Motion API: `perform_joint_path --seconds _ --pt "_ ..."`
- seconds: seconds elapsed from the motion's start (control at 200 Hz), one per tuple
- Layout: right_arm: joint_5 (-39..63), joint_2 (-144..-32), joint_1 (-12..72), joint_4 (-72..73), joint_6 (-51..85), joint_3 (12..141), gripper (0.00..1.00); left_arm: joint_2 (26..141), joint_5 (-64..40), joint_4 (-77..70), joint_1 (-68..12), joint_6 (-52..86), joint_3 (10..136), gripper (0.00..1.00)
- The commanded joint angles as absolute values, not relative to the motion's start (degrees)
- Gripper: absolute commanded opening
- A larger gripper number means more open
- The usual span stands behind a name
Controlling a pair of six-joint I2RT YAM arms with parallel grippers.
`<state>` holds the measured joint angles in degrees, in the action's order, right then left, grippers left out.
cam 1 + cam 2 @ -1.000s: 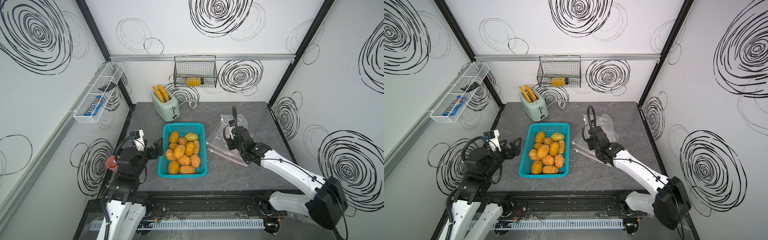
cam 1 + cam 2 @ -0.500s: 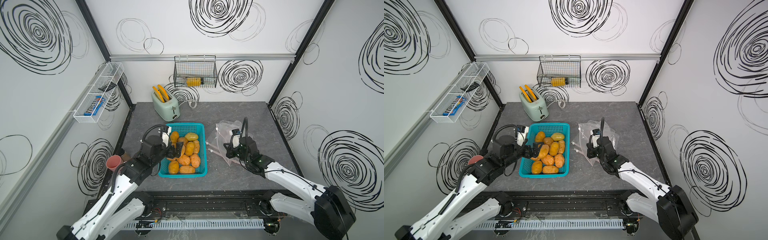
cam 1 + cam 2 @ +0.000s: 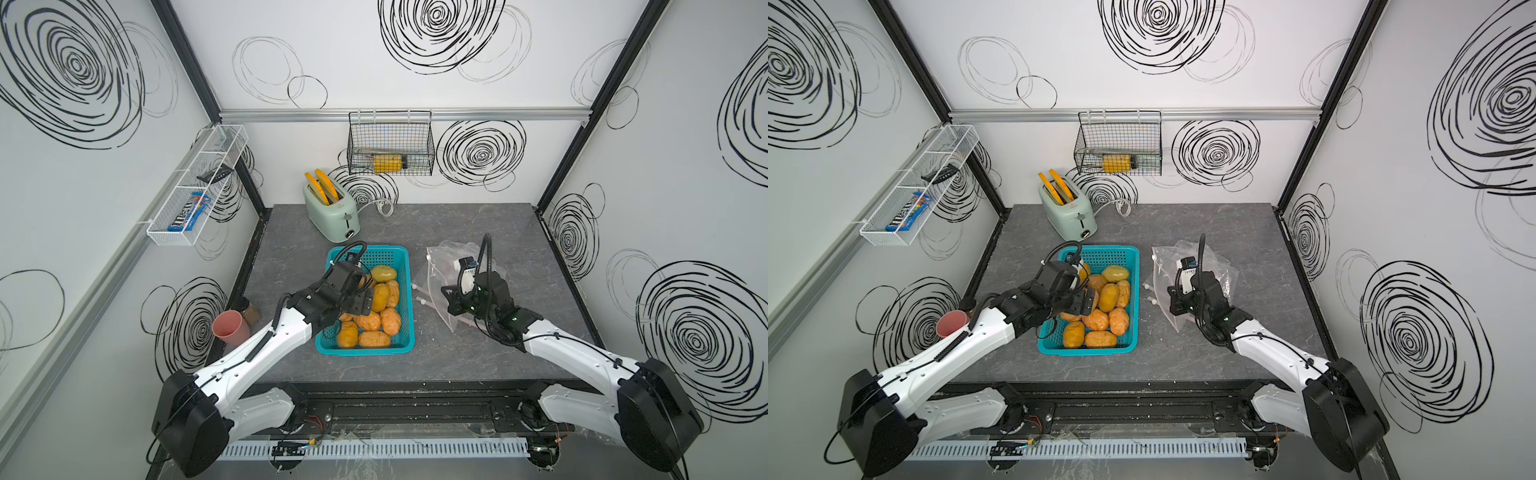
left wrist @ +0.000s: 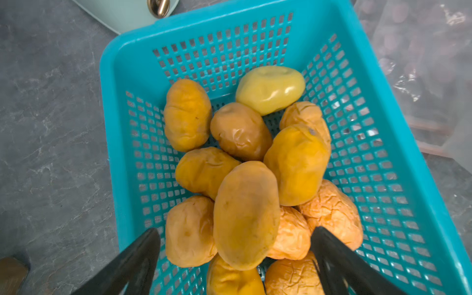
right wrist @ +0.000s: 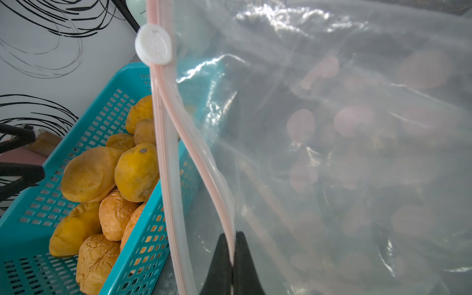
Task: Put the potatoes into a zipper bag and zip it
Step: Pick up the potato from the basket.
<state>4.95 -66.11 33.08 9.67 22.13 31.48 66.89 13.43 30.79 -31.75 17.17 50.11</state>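
Observation:
Several orange-brown potatoes point(image 3: 376, 309) point(image 3: 1106, 307) and one paler yellow-green one point(image 4: 270, 88) lie heaped in a teal plastic basket point(image 3: 365, 351) point(image 4: 109, 132). My left gripper point(image 3: 368, 302) point(image 4: 235, 231) hangs open just above the heap, its fingers either side of a long potato point(image 4: 246, 214) without touching it. To the basket's right lies the clear zipper bag point(image 3: 449, 257) point(image 5: 332, 127). My right gripper point(image 3: 451, 297) point(image 5: 231, 235) is shut on one pink lip of the bag's mouth and holds it up. The white slider point(image 5: 153, 44) sits at the far end of the track.
A mint toaster point(image 3: 330, 212) with two orange slices stands behind the basket. A wire basket point(image 3: 390, 143) hangs on the back wall and a white mesh shelf point(image 3: 195, 187) on the left wall. A pink cup point(image 3: 230, 328) stands at the table's left edge.
My left arm has swung from the table's left edge to over the basket, still open. My right gripper has drawn the bag's lip a little toward the front and stayed shut.

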Motion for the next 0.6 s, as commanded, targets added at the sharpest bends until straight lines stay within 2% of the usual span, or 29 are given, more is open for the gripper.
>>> perform_joint_path --seconds 0.0,0.435,0.595 --pt "5.3 -65.7 33.0 12.2 22.9 30.2 0.00 68.9 11.4 28.9 -31.3 18.3 48.2 0.96" --pt "5.0 -67.7 33.1 11.9 22.9 30.1 0.00 72.8 11.7 28.6 -33.1 17.6 47.4 1.00" --pt "4.6 -67.9 33.2 11.5 22.9 30.1 0.00 74.5 9.6 28.0 -31.9 17.4 48.0 0.95"
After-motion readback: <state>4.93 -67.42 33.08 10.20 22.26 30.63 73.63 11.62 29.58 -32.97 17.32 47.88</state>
